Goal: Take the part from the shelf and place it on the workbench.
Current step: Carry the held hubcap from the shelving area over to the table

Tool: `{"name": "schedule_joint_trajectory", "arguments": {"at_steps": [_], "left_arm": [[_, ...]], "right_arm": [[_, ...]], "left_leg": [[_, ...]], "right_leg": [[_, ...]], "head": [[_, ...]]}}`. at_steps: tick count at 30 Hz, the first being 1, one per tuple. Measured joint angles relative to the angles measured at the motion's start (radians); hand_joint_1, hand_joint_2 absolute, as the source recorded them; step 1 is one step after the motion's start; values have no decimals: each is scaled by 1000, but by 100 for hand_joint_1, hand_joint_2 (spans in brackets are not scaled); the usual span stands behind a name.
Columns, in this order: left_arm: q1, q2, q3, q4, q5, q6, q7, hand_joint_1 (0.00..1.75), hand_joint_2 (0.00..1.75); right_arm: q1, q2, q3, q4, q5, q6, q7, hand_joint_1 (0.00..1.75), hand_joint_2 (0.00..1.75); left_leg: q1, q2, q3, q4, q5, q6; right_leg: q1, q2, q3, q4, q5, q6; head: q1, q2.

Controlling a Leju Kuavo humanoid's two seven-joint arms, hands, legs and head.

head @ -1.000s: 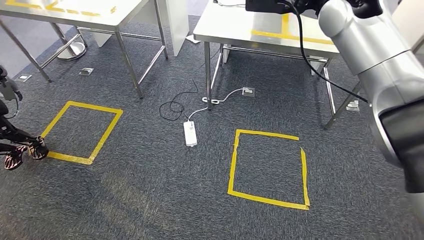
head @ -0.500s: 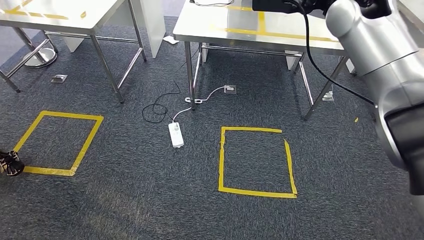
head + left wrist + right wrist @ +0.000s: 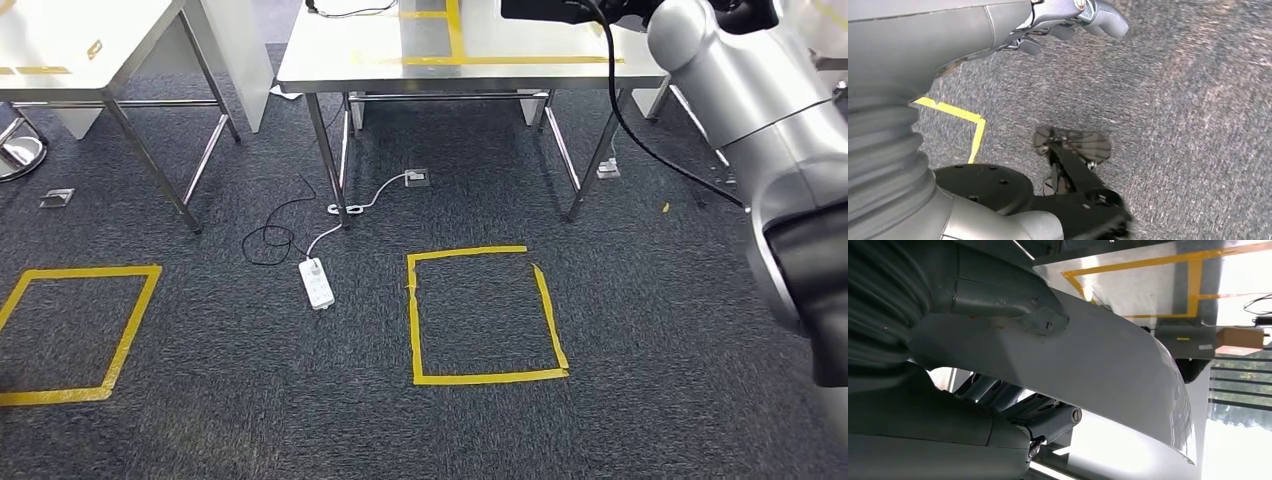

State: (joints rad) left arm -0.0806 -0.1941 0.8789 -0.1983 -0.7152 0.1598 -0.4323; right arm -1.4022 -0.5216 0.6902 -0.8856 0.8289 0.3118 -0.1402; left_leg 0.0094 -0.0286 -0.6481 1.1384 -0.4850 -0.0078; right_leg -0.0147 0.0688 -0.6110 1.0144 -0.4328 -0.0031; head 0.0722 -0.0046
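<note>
While the right hand (image 3: 1013, 410) grips a pale curved part (image 3: 1108, 375) raised for carrying | left hand (image 3: 1068, 22) hangs slack, holding nothing | counter (image 3: 350, 55) ahead, yellow-taped drop zone.

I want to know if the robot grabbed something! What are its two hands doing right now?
Left hand: holds nothing, hanging over the grey carpet; fingers look loosely curled.
Right hand: holds a large smooth white curved part.

A robotics laboratory or test workshop. Stainless-steel workbenches (image 3: 450, 50) marked with yellow tape stand on dark grey carpet (image 3: 250, 400). Taped yellow floor squares (image 3: 485, 315), a white power strip (image 3: 317, 283) and floor sockets (image 3: 417, 178) indicate a staged trial area.
</note>
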Motion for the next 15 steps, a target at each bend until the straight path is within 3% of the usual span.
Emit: {"name": "schedule_joint_trajectory", "arguments": {"at_steps": [2, 3, 5, 7, 9, 11, 12, 13, 15], "left_arm": [[0, 0, 0, 0, 0, 0, -1, 0, 175], [0, 0, 0, 0, 0, 0, -1, 0, 175], [0, 0, 0, 0, 0, 0, -2, 0, 175], [-2, 0, 0, -1, -3, 0, -3, 0, 175], [-3, 0, 0, -1, -7, -1, -2, 0, 175], [-3, 0, 0, -1, -11, -3, 1, 0, 175], [-3, 0, 0, -1, -13, -4, 1, 0, 175], [-3, 0, 0, -1, -14, -5, 1, 0, 175], [-4, -1, 0, 0, -17, -6, 2, 0, 175]], "right_arm": [[-1, 1, 0, 1, 1, 0, 0, 175, 175], [-1, 2, 0, 2, 2, 0, 0, 175, 175], [0, 2, -1, 4, 4, 1, -1, 175, 175], [-2, -2, -2, 5, 5, 1, -2, 175, 175], [-3, -4, -3, 6, 7, 1, -7, 175, 175], [2, -4, -3, 7, 7, 0, -14, 175, 175], [5, -4, -3, 8, 6, -1, -17, 175, 175], [7, -4, -3, 8, 5, -3, -19, 175, 175], [6, -4, -6, 9, 4, -10, -23, 175, 175]], "left_leg": [[2, -31, 39, -85, 27, 4], [1, -36, 44, -94, 24, 7], [-1, -19, 47, -99, 27, 19], [2, -1, 50, -107, 32, 31], [2, 18, 50, -109, 31, 38], [1, 38, 50, -108, 29, 41], [1, 47, 50, -107, 28, 41], [1, 55, 51, -105, 26, 40], [0, 67, 53, -103, 22, 34]], "right_leg": [[-1, 17, -6, 4, 0, 12], [-2, 26, -10, 3, 1, 19], [-7, 36, -13, 2, 4, 33], [-5, 1, -33, 40, -21, 42], [-2, -46, -90, 158, -80, 48], [-3, -59, -146, 275, -120, 52], [-3, -61, -152, 286, -114, 52], [-3, -63, -136, 254, -90, 52], [-2, -73, -60, 111, -30, 47]], "head": [[1, 0], [2, 0], [2, 0], [6, 0], [11, 0], [12, 0], [12, 0], [12, 0], [12, 0]]}}
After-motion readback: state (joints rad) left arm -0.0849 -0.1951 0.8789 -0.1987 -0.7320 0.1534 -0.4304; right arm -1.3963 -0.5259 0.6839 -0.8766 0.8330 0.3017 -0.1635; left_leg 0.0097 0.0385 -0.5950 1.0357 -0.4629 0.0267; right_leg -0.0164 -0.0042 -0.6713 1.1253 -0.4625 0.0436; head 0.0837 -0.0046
